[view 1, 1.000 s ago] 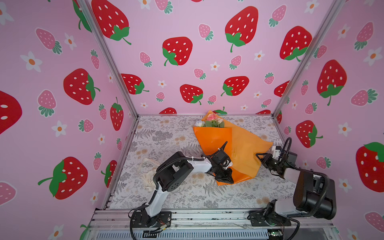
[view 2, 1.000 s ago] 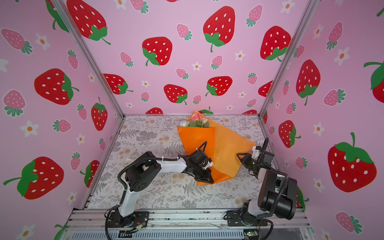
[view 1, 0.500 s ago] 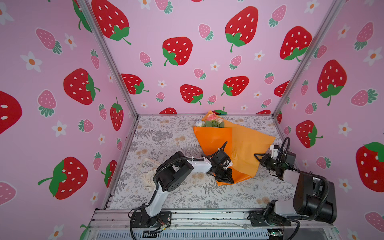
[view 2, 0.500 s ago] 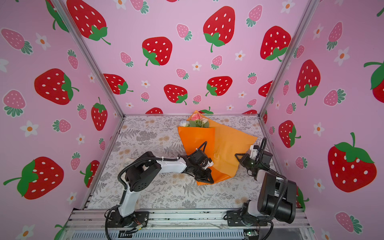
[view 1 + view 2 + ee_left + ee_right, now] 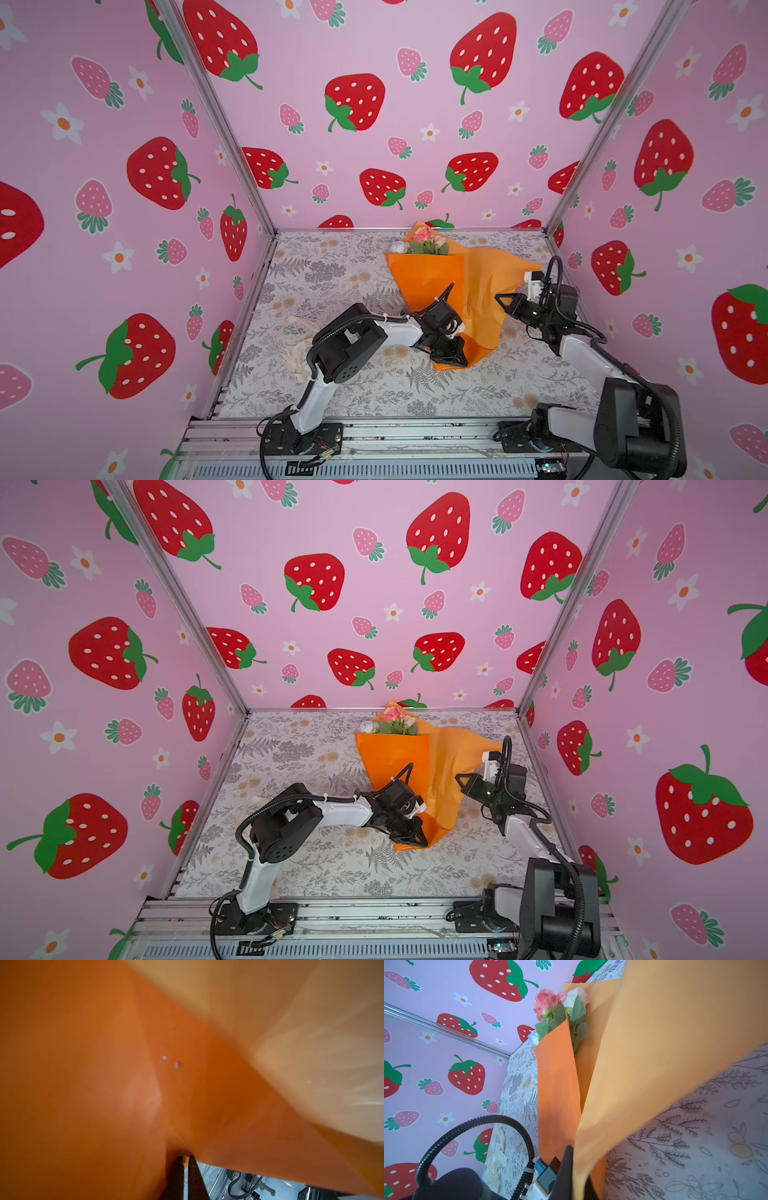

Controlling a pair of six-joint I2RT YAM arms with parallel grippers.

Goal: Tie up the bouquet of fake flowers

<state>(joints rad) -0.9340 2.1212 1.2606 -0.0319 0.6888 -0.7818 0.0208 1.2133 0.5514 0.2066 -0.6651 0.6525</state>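
The bouquet of fake flowers (image 5: 424, 242) (image 5: 394, 722) lies near the back wall, its pink and white heads (image 5: 550, 1004) sticking out of orange wrapping paper (image 5: 428, 278) (image 5: 395, 758) (image 5: 83, 1064); the stems are hidden inside. At the paper's lower tip my left gripper (image 5: 451, 359) (image 5: 411, 837) (image 5: 185, 1160) is shut, pinching orange paper between its fingers. My right gripper (image 5: 500, 298) (image 5: 461, 778) (image 5: 576, 1167) is shut on the edge of the paper's raised right flap (image 5: 654, 1053).
A cream ribbon (image 5: 297, 345) (image 5: 497, 1153) lies crumpled on the floral mat (image 5: 340, 282) left of the left arm. Strawberry-print walls enclose three sides. A metal rail (image 5: 415, 436) runs along the front edge.
My right gripper has closed on the paper's right flap and moved left, towards the bouquet, raising the flap. The left gripper has stayed at the paper's tip.
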